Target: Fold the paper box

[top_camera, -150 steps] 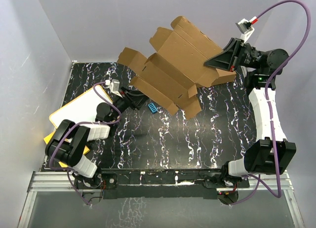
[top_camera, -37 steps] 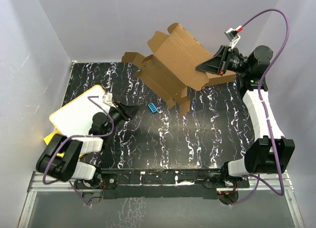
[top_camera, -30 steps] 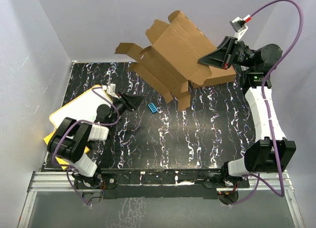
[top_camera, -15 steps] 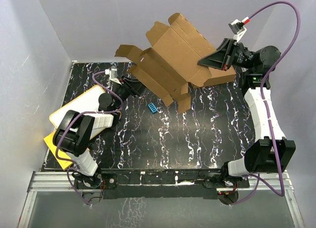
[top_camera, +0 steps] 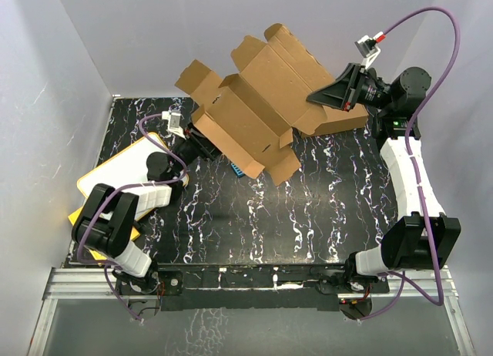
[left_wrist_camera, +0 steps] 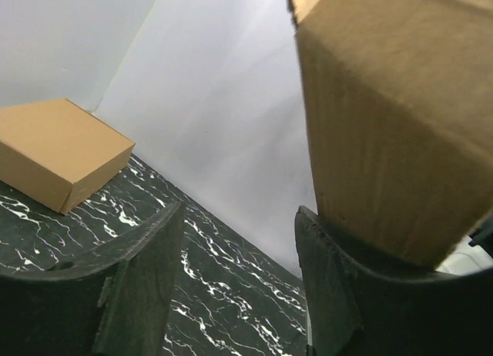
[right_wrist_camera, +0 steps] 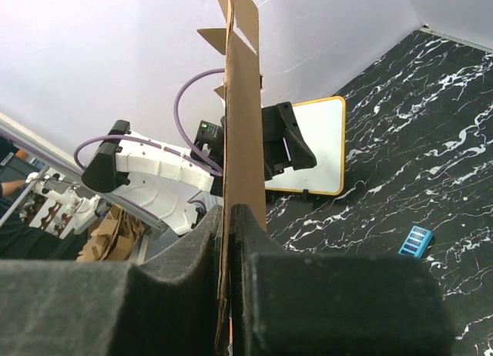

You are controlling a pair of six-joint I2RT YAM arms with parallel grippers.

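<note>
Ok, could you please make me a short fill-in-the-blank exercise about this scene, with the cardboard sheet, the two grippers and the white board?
1. The right gripper is ____ on an edge of the paper box.
2. The left gripper has its jaws ____, with nothing between them.
3. The white board has a ____ rim.
4. The small object on the table is ____ in colour.

Missing words: shut; open; yellow; blue.
</note>
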